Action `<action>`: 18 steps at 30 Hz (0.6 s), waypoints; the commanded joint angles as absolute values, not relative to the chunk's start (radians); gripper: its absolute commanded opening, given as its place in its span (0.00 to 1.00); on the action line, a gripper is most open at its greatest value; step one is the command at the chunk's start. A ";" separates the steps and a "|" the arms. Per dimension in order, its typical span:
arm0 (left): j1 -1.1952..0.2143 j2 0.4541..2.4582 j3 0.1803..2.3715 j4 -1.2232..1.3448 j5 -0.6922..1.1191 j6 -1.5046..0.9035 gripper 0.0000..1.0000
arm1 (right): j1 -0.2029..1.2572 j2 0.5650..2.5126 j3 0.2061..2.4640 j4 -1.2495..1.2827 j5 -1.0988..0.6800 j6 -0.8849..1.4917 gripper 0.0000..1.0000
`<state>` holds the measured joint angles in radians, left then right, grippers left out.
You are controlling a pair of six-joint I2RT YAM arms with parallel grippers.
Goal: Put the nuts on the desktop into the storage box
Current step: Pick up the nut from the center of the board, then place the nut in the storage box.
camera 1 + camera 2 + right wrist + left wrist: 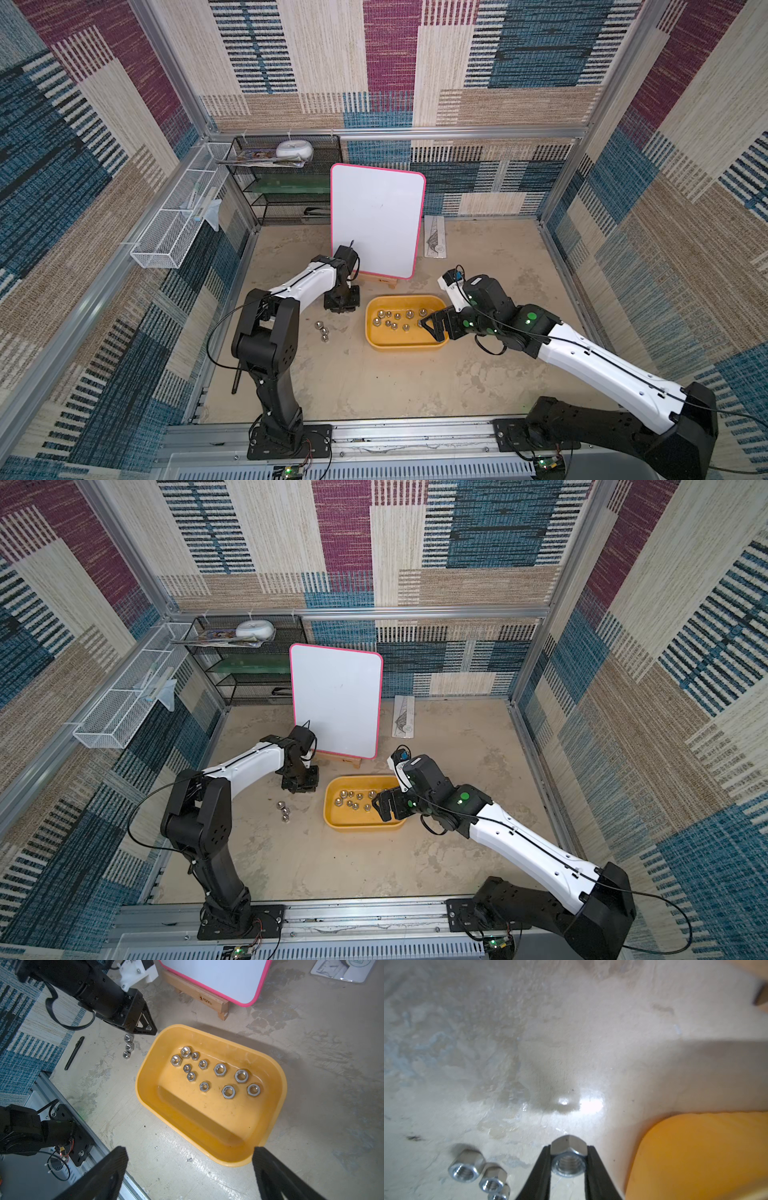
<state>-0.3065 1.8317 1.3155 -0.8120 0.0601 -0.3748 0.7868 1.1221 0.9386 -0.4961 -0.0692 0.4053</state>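
Mottled beige desktop (374,374); left gripper (569,1148) pinches threaded hex nut (568,1164); right gripper (189,1150) wide.

black-jointed white arms (602,365), black cables (49,1006)

Polished silver metal is seen on the nut (569,1164) pinched in the left claw (569,1147), with fine threads cut into its bore; the fingers (542,1174) are shown matt black. The desk (529,1043) is rendered rough and mottled, yet a glossy glare is caught on it. Smooth yellow plastic with a soft sheen is read on the storage box (209,1118), and 11 nuts (220,1069) in it are seen gleaming. Pale bare wood is shown on the stand (199,997), under a glossy white board (218,976) rimmed in pink.
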 commanded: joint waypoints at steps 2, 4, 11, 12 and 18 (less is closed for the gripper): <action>-0.310 1.755 1.320 -0.850 0.105 -0.416 0.23 | 0.787 1.127 0.938 -0.465 -0.081 0.397 0.99; -0.320 1.709 1.322 -0.860 0.130 -0.436 0.23 | 0.787 1.127 0.933 -0.459 -0.084 0.399 0.99; -0.415 1.644 1.352 -0.866 0.163 -0.506 0.24 | 0.787 1.112 0.919 -0.458 -0.073 0.400 0.99; -0.433 1.651 1.363 -0.866 0.165 -0.516 0.24 | 0.787 1.106 0.916 -0.461 -0.067 0.402 0.99; -0.546 1.743 1.435 -0.863 0.155 -0.544 0.23 | 0.788 1.059 0.895 -0.479 -0.046 0.403 0.99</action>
<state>-0.5201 1.7149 1.4139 -0.8547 0.1532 -0.5198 0.7868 1.0714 0.8986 -0.4805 -0.0662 0.4030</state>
